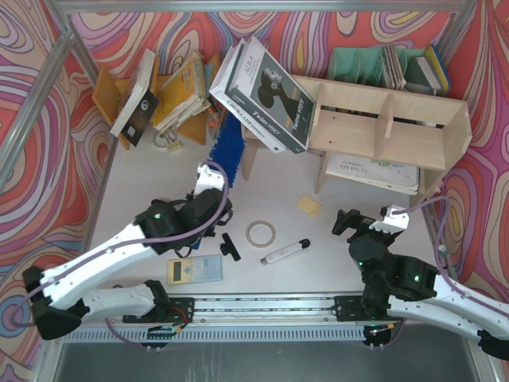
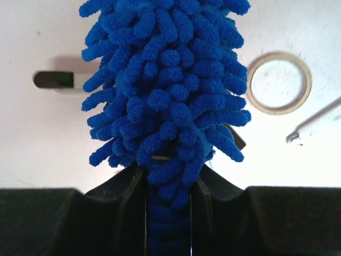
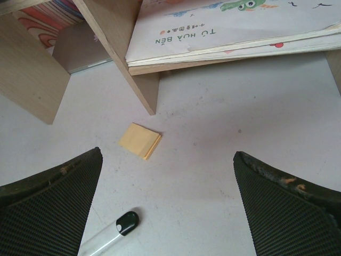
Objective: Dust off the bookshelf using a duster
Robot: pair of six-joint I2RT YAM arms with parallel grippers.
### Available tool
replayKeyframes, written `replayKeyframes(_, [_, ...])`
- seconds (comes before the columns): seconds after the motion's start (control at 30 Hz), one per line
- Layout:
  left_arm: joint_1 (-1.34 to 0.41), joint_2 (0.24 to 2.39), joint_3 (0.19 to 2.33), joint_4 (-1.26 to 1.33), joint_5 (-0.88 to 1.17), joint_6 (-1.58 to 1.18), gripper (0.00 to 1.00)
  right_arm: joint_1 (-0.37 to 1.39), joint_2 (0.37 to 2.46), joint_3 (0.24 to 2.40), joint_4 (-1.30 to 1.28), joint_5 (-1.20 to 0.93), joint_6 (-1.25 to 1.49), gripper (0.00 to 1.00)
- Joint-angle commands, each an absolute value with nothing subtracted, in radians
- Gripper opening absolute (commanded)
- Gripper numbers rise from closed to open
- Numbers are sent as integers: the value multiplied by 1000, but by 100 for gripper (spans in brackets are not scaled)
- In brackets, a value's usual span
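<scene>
Left tool (image 2: 168, 184) is clamped narrow on the neck of the long fluffy bright blue microfibre duster (image 1: 230, 143), gripping where the pile meets the smooth handle. In the left wrist view the fringe spills over both jaws. Seen from above, the duster head runs toward 12 o'clock from that tool. Its tip is beside the left end of the wide, low, light plywood bookshelf (image 1: 374, 139), under the big black-and-white book (image 1: 270, 95) that leans on that end. Cannot tell whether the pile touches wood. The shelf sits at about 1 to 2 o'clock on the white surface (image 1: 143, 183), with thin picture books (image 1: 374, 169) lying flat in its lower tier. Right tool (image 3: 168, 156) has its jaws spread wide and holds nothing. It hovers at the shelf's 6 o'clock side, over a small yellow pad of sticky notes (image 3: 140, 140). A marker pen (image 1: 285, 252) and a tape ring (image 1: 261, 233) lie loose between the arms. Judgement: the wiping has barely begun, if at all. To do it well, lift the head clear of the leaning book and lay the pile flat on the top board. Then draw long, light strokes from 9 toward 3 o'clock, and angle into each bay between the dividers. Keep the grip tight, since the handle is short and smooth. Main risk is tipping the leaning book, so approach from its 3 o'clock side.
</scene>
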State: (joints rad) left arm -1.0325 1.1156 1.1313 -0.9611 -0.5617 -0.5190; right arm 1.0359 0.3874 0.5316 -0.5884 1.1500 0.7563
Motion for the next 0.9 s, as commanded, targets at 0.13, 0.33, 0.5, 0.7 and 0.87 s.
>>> replayKeyframes(0.13, [-1037,937,1075,-753,-668,-366,0,1042,380,529,-593,1161,767,99])
replayKeyframes(0.33, [-1023,1003,946,-629,-594,-403,0,1042,383,525,-588,1159,764,99])
replayKeyframes(0.5, [-1017,1098,807,-454,-541,-429,0,1042,382,521,-584,1154,766,99])
replayKeyframes(0.7, [-984,1094,830,-444,-512,-342,0,1042,380,516,-571,1158,751,99])
replayKeyframes(0.87, [-948,1008,904,-428,-530,-219,0,1042,383,513,-568,1158,752,99])
